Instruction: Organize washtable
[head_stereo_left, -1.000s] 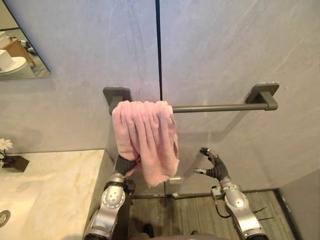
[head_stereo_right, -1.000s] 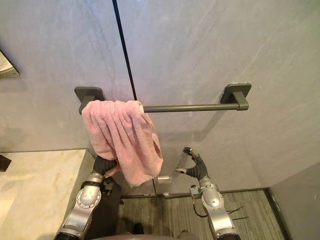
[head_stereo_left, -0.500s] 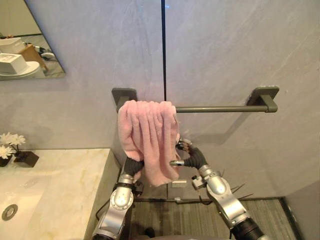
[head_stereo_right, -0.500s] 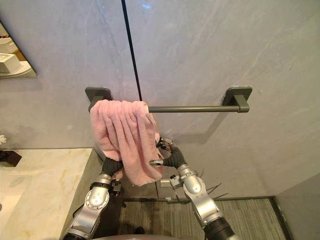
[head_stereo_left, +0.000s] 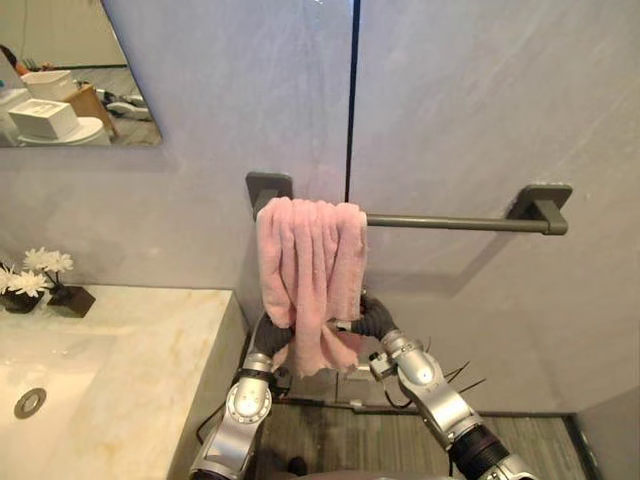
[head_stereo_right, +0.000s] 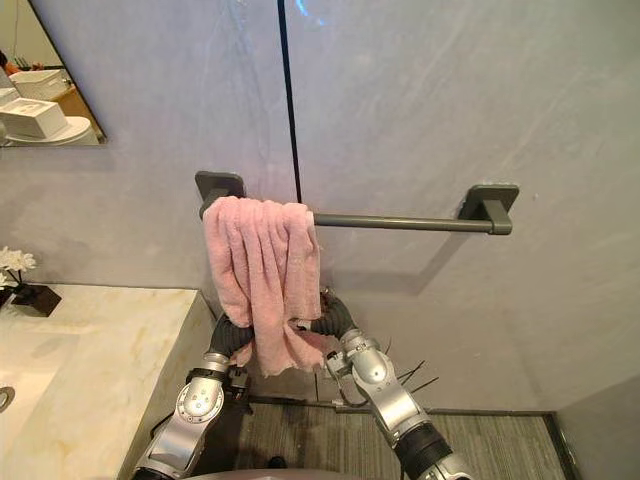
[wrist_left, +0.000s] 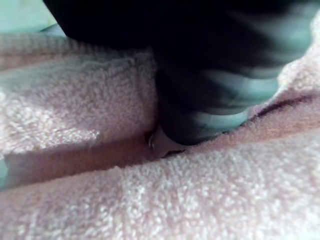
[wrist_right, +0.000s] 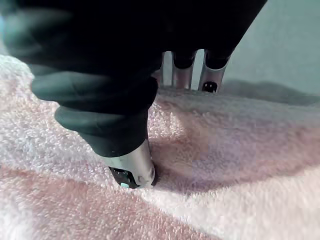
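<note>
A pink towel (head_stereo_left: 310, 270) hangs bunched at the left end of a grey wall bar (head_stereo_left: 450, 222). My left hand (head_stereo_left: 268, 335) reaches up under the towel's lower left, and in the left wrist view its dark cover (wrist_left: 210, 100) is buried in pink cloth (wrist_left: 75, 115) with the fingers curled into the folds. My right hand (head_stereo_left: 372, 322) is at the towel's lower right edge. In the right wrist view its thumb (wrist_right: 130, 165) presses into the cloth (wrist_right: 225, 150) while its fingers (wrist_right: 210, 75) go behind the edge, closing to pinch it.
A pale marble counter (head_stereo_left: 130, 360) with a sink drain (head_stereo_left: 30, 402) lies to the left, a small pot of white flowers (head_stereo_left: 40, 275) at its back. A mirror (head_stereo_left: 70, 80) hangs above it. Grey floor (head_stereo_left: 400, 440) lies below the bar.
The camera has shifted. My right hand has moved from open and apart on the right up to the towel's lower edge and is closing its thumb and fingers on it. The left hand has stayed.
</note>
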